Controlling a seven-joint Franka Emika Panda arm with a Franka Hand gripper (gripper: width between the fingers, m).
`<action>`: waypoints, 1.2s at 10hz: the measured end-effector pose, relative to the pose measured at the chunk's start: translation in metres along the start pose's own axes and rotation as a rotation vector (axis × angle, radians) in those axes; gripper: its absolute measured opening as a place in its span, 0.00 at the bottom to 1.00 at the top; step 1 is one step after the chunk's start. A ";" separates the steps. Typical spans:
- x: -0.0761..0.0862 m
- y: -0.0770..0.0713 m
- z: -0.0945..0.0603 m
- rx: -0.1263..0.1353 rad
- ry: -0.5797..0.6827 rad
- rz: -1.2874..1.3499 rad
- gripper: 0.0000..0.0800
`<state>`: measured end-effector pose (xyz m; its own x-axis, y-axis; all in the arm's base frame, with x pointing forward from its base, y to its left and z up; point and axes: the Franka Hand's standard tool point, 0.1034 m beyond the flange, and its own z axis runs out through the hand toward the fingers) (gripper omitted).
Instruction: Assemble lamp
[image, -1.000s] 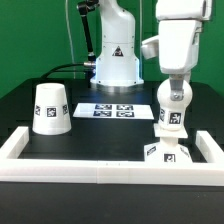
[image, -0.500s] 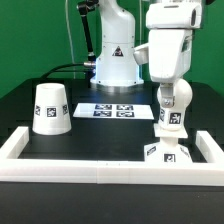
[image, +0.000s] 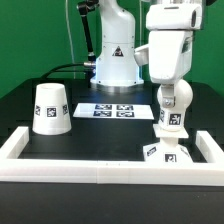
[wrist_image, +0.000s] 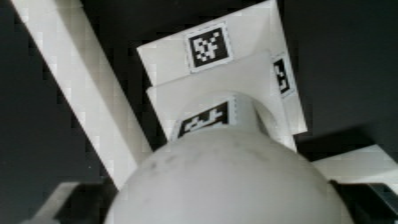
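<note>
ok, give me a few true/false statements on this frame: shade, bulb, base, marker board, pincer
1. The shade stands alone on the exterior view's left, wide end down. True.
2. The shade already sits on the bulb. False: the two are well apart, with nothing on top of the bulb but the arm.
3. The bulb stands upright on the base, close to the white frame. True.
4. The marker board lies on top of the base. False: it lies flat on the table farther back, between the shade and the bulb.
5. The pincer hangs over the shade. False: it is right above the bulb.
</note>
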<state>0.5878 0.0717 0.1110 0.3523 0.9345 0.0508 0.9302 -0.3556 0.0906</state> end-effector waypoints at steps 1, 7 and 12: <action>0.000 0.000 0.000 0.000 0.000 0.003 0.72; 0.002 -0.002 0.001 0.008 0.005 0.503 0.72; 0.004 -0.003 0.001 0.015 0.008 0.785 0.72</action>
<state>0.5862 0.0765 0.1102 0.9067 0.4093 0.1015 0.4103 -0.9119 0.0119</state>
